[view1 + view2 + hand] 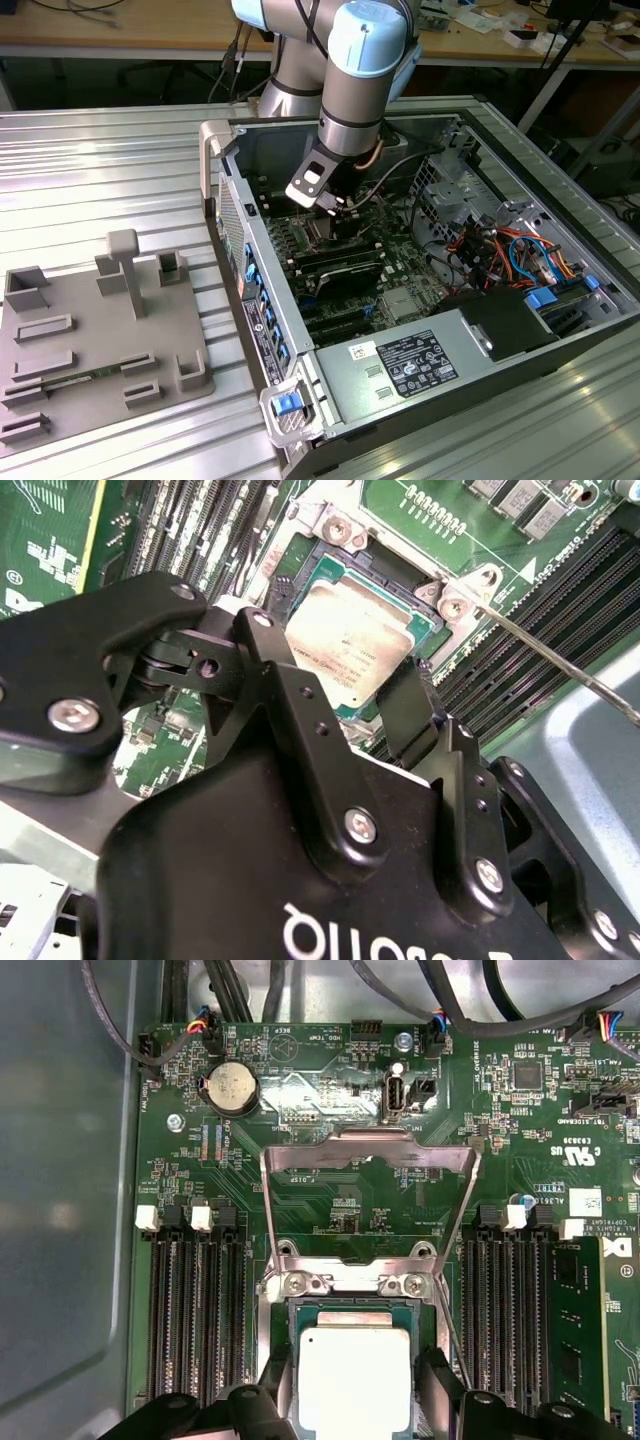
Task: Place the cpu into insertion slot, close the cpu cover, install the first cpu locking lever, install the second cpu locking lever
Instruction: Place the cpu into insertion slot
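Note:
The cpu (355, 1385) shows its silver-grey top and lies in the insertion slot (268, 1332) on the green board. My gripper (355, 1392) straddles it, with one black finger (276, 1380) against each of two opposite edges. In the second wrist view the cpu (350, 640) sits level inside the silvery rim of the slot (330, 528), between the gripper (340, 670) fingers. The cpu cover (372, 1148) stands swung open behind the slot. A thin locking lever (560, 672) sticks out, unlatched. In the exterior view the gripper (335, 208) reaches down into the computer case.
Long black memory slots (190, 1310) flank the socket on both sides. A coin battery (232, 1087) and cables lie beyond the cover. The case walls (228, 190), a labelled power supply (420, 362) and coloured wiring (500, 250) surround the board. A grey fixture plate (90, 340) lies on the table.

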You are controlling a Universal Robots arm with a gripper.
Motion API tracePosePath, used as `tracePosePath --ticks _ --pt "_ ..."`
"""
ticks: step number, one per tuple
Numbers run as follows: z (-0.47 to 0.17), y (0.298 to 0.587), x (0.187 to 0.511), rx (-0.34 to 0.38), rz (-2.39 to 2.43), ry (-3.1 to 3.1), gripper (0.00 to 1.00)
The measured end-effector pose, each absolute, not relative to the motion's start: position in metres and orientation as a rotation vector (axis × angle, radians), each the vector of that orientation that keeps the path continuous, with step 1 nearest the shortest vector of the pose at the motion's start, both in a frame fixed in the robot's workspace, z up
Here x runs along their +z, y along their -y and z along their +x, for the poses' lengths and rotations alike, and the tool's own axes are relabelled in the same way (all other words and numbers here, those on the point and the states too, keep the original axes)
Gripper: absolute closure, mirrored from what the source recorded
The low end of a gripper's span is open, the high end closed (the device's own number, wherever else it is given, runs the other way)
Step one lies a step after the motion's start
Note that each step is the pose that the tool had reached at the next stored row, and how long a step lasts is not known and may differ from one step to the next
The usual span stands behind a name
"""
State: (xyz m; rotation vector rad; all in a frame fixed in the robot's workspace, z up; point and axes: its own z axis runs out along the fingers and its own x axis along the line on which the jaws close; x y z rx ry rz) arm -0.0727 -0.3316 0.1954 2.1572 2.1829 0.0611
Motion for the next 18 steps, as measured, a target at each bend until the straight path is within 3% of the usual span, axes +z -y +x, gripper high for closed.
tracePosePath --ticks 18 --pt "-0.073 0.332 0.208 0.060 2.157 -2.183 0.39"
